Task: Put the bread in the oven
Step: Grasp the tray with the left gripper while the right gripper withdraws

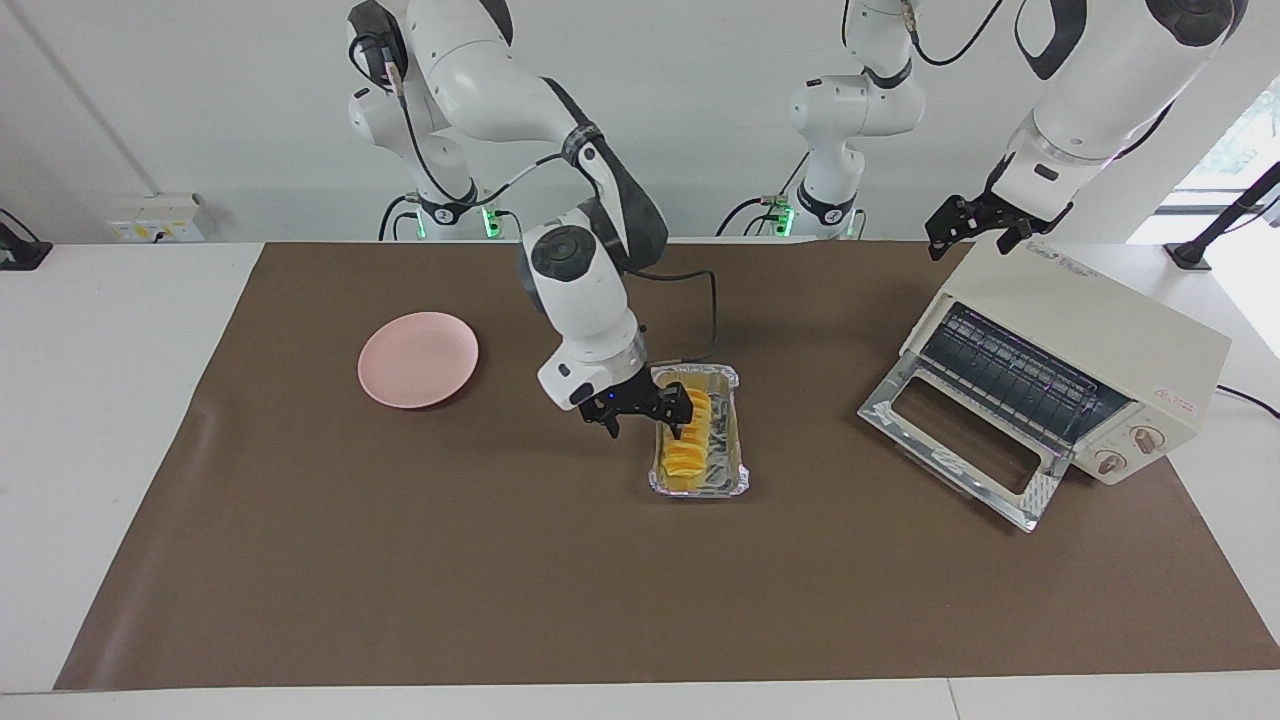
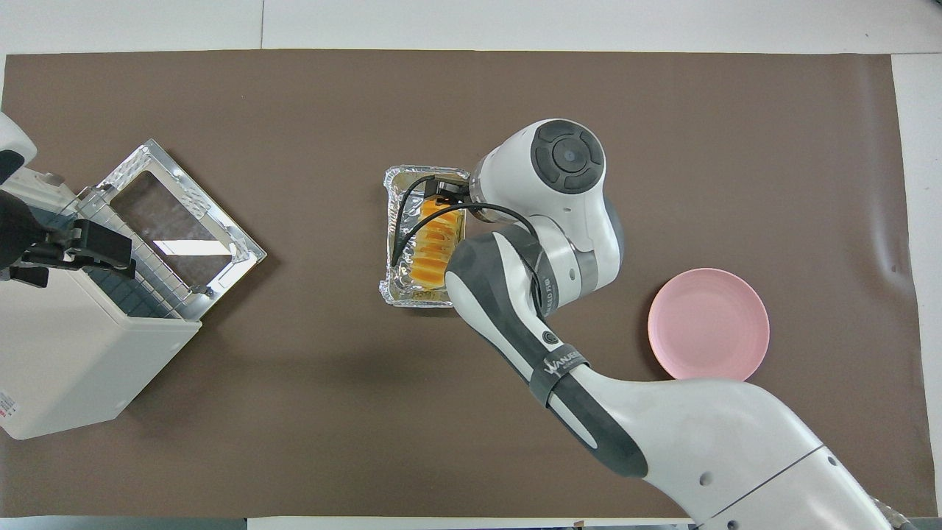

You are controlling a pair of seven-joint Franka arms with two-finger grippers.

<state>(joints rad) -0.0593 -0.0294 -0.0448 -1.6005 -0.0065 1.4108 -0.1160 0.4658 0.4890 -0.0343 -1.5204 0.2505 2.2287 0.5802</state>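
**Right gripper spread wide over the foil tray, bread lying loose inside it**

Right gripper [image 1: 647, 411]: jaws stand wide apart, nothing between them. One fingertip hangs over the bread [image 1: 689, 440], the other over the mat just outside the tray, toward the right arm's end of the table. No grip on the loaf, and I cannot tell whether the finger above it touches it. The wrist tilts, so the fingers point down and toward the tray.

The bread, a yellow-orange loaf of ridged slices, lies lengthwise in the foil tray [image 1: 742, 470]. From overhead the right arm's black cable and wrist cover the loaf's edge toward the right arm's end; the rest shows plainly. The tray sits on the brown mat [image 1: 500, 580] about mid-table, its long side running away from the robots.

Oven [image 1: 1100, 330]: cream-white, at the left arm's end of the table, turned at an angle. Its glass door [image 1: 960, 440] is dropped flat onto the mat, the wire rack visible within, two knobs on the front panel. Oven and tray are well apart, bare mat between them.

Left gripper [image 1: 975, 228]: hangs over the oven's open front, jaws open, empty. That arm waits.

Pink plate [image 1: 418, 358]: round, nothing on it, on the mat toward the right arm's end, well apart from the tray and slightly nearer to the robots than it.
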